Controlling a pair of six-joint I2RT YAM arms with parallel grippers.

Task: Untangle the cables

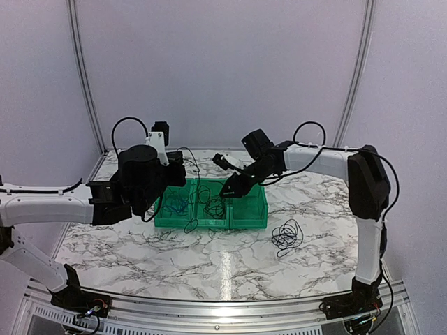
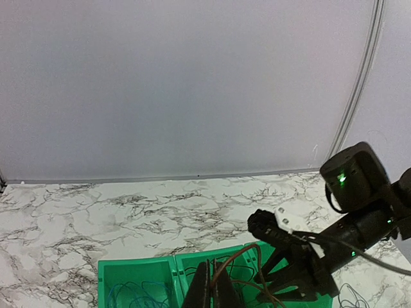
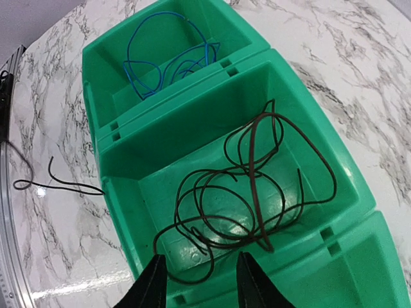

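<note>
- Marble table [image 1: 140,251]: white with grey veins, lying under everything else.
- Right arm [image 1: 367,181]: up from the near right corner, bent over at the elbow, reaching left toward the middle of the table.
- Left arm [image 1: 42,206]: in from the left edge, bulky black wrist raised beside the left end of the bin.
- Green bin [image 1: 246,218]: resting on the table between the two arms, split into three compartments side by side.
- Right gripper [image 3: 200,258]: hanging over the middle compartment, fingers spread apart with nothing between them, just above the coil lying there.
- Left gripper [image 2: 212,274]: held over the bin, fingers pressed together, pinching a thin dark cord [image 2: 239,251] arcing out from the tips and back down toward the bin.
- Black coil [image 1: 286,235]: small loose bundle on the bare table, right of the bin and nearer the arm bases, apart from it.
- Dark cable [image 3: 247,186]: loose overlapping loops on the floor of the middle compartment, one strand lifted higher than the rest; cannot tell whether it is the same as the pinched cord.
- Blue cable [image 3: 168,61]: a few open loops in the left compartment, alone there.
- Black strand [image 3: 61,186]: lying on the table just outside the bin's near wall, curled over at one end.
</note>
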